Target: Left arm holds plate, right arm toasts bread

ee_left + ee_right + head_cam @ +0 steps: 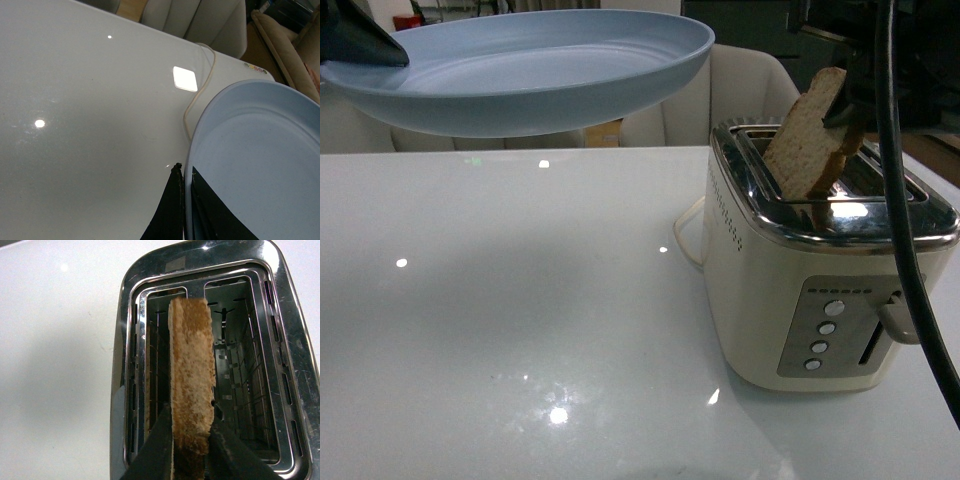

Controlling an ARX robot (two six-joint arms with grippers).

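The pale-blue plate (pixel 540 75) hangs level in the air above the table's far left. My left gripper (pixel 360 45) is shut on its rim; in the left wrist view the black fingers (pixel 170 210) pinch the rim of the plate (pixel 260 165). The bread (pixel 807 140) stands tilted, its lower end down in the top of the cream and chrome toaster (pixel 770 300). My right gripper (pixel 842 115) is shut on its upper crust end. In the right wrist view the gripper (pixel 191 412) clamps the bread (pixel 190 355) edge-on over the slots; I cannot tell which slot it enters.
The toaster stands at the right of the glossy white table (pixel 520 330), with its cream cord (pixel 685 235) looping on its left side. A thick black cable (pixel 900 200) hangs in front of the toaster. Pale chairs (pixel 740 90) stand behind the table.
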